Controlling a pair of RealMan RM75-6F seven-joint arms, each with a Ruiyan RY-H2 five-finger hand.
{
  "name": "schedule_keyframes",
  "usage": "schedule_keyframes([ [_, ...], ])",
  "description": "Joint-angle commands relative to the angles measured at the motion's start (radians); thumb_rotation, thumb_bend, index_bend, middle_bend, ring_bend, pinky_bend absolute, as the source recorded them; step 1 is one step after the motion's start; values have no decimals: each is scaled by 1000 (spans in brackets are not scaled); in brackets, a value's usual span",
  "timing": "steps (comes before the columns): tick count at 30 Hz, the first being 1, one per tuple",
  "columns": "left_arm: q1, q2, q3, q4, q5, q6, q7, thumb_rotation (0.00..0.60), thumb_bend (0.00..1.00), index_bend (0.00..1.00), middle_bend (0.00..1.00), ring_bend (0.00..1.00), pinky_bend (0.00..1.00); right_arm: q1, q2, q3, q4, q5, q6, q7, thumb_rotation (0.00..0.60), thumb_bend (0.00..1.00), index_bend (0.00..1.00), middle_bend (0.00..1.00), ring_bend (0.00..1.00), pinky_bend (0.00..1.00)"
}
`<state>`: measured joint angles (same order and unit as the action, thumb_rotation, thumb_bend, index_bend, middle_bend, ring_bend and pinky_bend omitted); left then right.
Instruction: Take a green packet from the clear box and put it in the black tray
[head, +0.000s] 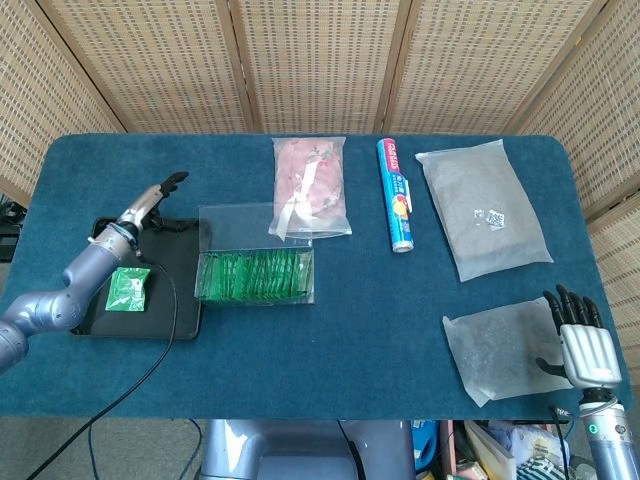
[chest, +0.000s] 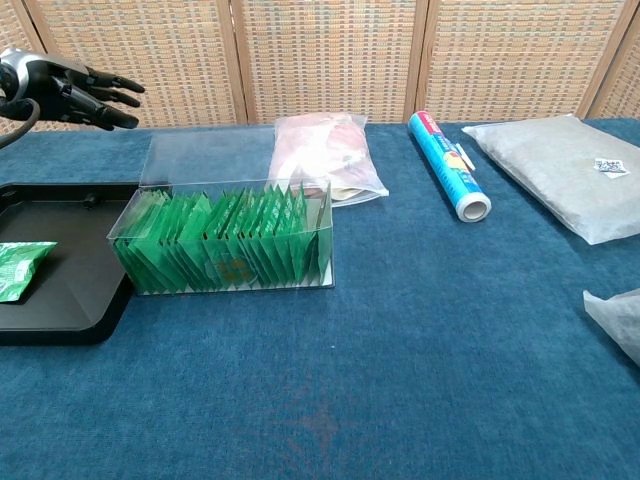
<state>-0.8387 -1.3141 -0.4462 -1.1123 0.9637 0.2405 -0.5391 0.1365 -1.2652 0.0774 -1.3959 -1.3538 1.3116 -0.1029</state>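
Observation:
The clear box (head: 256, 275) (chest: 224, 240) stands mid-table, packed with several upright green packets (chest: 215, 248), its clear lid (head: 240, 225) swung back behind it. To its left lies the black tray (head: 160, 310) (chest: 70, 280) with one green packet (head: 127, 289) (chest: 20, 268) in it. My left hand (head: 150, 198) (chest: 70, 82) hovers open above the tray's far edge, fingers stretched toward the box, holding nothing. My right hand (head: 580, 335) is open at the table's near right corner beside a white pouch (head: 500, 350).
Behind the box lies a pink bag (head: 311, 187) (chest: 322, 155). A blue-and-white roll (head: 396, 195) (chest: 448, 180) and a large grey pouch (head: 481, 205) (chest: 560, 165) lie to the right. A black cable (head: 150, 370) hangs from the left arm over the front edge.

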Motion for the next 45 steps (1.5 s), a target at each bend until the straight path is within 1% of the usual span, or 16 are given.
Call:
schedule_keyframes([
  [1, 15, 29, 3, -43, 36, 46, 27, 600, 372, 0, 0, 0, 0, -1, 1, 0, -2, -1, 2, 0, 600, 0, 0, 0, 0, 0],
  [7, 46, 80, 34, -163, 144, 203, 121, 600, 372, 0, 0, 0, 0, 0, 1, -1, -4, 0, -1, 0, 600, 0, 0, 0, 0, 0],
  [10, 54, 108, 70, -236, 219, 279, 203, 600, 372, 3, 0, 0, 0, 1, 0, -1, -3, 1, -2, -2, 600, 0, 0, 0, 0, 0],
  [11, 54, 112, 77, -249, 231, 291, 219, 600, 372, 19, 0, 0, 0, 1, 0, -1, -3, 1, -2, -1, 600, 0, 0, 0, 0, 0],
  [12, 52, 121, 96, -280, 268, 315, 264, 600, 372, 50, 0, 0, 0, 0, 0, 0, -3, 1, -1, -1, 600, 0, 0, 0, 0, 0],
  [15, 53, 131, 126, -334, 315, 362, 332, 600, 372, 145, 0, 0, 0, 0, 1, 1, -4, 3, -1, 0, 600, 0, 0, 0, 0, 0],
  [17, 51, 132, 145, -362, 341, 382, 372, 600, 373, 244, 0, 0, 0, 0, 3, 1, -4, 4, 0, 2, 600, 0, 0, 0, 0, 0],
  [18, 49, 132, 153, -371, 350, 389, 388, 600, 373, 277, 0, 0, 0, 0, 3, 1, -4, 4, 0, 3, 600, 0, 0, 0, 0, 0],
  [23, 35, 115, 193, -411, 403, 416, 474, 600, 373, 325, 0, 0, 0, -2, 6, 4, -5, 5, 3, 9, 600, 0, 0, 0, 0, 0],
  [29, 21, 55, 223, -401, 417, 463, 569, 600, 373, 374, 0, 0, 0, -3, 11, 7, -2, 9, 2, 23, 600, 0, 0, 0, 0, 0],
  [36, 10, 4, 251, -354, 448, 501, 601, 600, 373, 407, 0, 0, 0, -4, 13, 8, 4, 16, -3, 35, 600, 0, 0, 0, 0, 0],
  [41, 1, -56, 274, -268, 509, 558, 605, 600, 374, 430, 0, 0, 0, -3, 11, 8, 6, 17, -7, 34, 600, 0, 0, 0, 0, 0],
  [45, -8, -86, 290, -210, 522, 563, 591, 600, 373, 434, 0, 0, 0, -3, 9, 7, 8, 19, -10, 32, 600, 0, 0, 0, 0, 0],
])
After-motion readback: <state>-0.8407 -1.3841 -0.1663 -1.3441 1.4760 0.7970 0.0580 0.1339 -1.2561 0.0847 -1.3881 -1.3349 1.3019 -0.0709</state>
